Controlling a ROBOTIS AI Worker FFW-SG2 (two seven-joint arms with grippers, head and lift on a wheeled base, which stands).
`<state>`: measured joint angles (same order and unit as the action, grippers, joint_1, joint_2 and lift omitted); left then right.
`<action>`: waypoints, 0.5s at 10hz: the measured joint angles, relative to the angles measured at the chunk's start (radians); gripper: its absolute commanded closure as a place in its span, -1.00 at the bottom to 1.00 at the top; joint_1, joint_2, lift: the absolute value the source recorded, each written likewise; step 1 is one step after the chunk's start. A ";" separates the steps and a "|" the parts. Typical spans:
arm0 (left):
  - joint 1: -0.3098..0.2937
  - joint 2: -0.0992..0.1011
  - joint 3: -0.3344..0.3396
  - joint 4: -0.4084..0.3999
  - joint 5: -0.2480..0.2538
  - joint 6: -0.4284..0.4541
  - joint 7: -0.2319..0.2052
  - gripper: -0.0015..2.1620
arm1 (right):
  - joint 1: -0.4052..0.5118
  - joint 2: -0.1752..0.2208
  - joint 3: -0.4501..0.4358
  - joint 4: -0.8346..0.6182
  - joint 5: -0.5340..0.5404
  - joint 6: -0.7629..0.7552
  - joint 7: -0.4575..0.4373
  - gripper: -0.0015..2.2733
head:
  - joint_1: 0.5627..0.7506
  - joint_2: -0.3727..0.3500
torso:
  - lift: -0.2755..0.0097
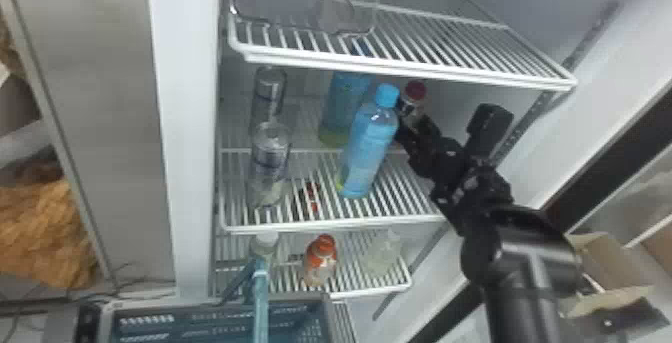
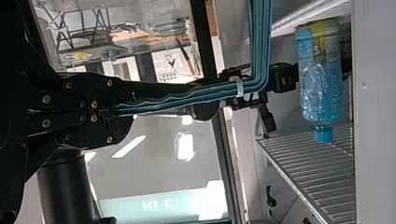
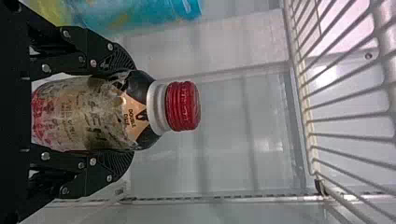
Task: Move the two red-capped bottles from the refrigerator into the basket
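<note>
My right gripper is inside the refrigerator, at the right of the middle shelf. Between the two fingers of the right gripper is a dark bottle with a red cap, pressed from both sides; in the head view that bottle is behind and right of a blue bottle. An orange-red-capped bottle stands on the lower shelf. The basket is at the bottom of the head view, below that shelf. My left gripper is shut on its teal handle.
Blue bottles and clear bottles share the middle shelf. The upper wire shelf overhangs the right gripper. A white-capped bottle and a pale bottle are on the lower shelf.
</note>
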<state>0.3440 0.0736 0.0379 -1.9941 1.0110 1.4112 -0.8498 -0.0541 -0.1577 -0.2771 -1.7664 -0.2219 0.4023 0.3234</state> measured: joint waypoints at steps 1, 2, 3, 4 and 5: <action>0.000 0.000 0.001 0.000 0.000 0.000 0.000 0.11 | 0.045 0.003 -0.013 -0.073 -0.003 0.041 -0.003 0.13 | 0.41 -0.94 | 0.93; 0.001 0.001 0.002 0.000 0.000 0.000 0.000 0.11 | 0.091 0.005 -0.027 -0.147 -0.004 0.072 -0.008 0.13 | 0.41 -0.94 | 0.93; 0.002 0.002 0.002 0.000 0.000 0.000 0.000 0.11 | 0.133 0.007 -0.043 -0.214 -0.006 0.099 -0.009 0.13 | 0.41 -0.94 | 0.93; 0.002 0.003 0.002 0.000 0.000 0.000 0.000 0.11 | 0.171 0.010 -0.057 -0.269 -0.013 0.121 -0.009 0.13 | 0.41 -0.94 | 0.93; 0.004 0.005 0.002 0.000 0.000 0.000 0.000 0.11 | 0.206 0.011 -0.067 -0.316 -0.022 0.142 -0.009 0.13 | 0.41 -0.94 | 0.93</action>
<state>0.3477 0.0787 0.0398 -1.9941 1.0110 1.4112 -0.8498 0.1516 -0.1463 -0.3440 -2.0819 -0.2442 0.5447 0.3145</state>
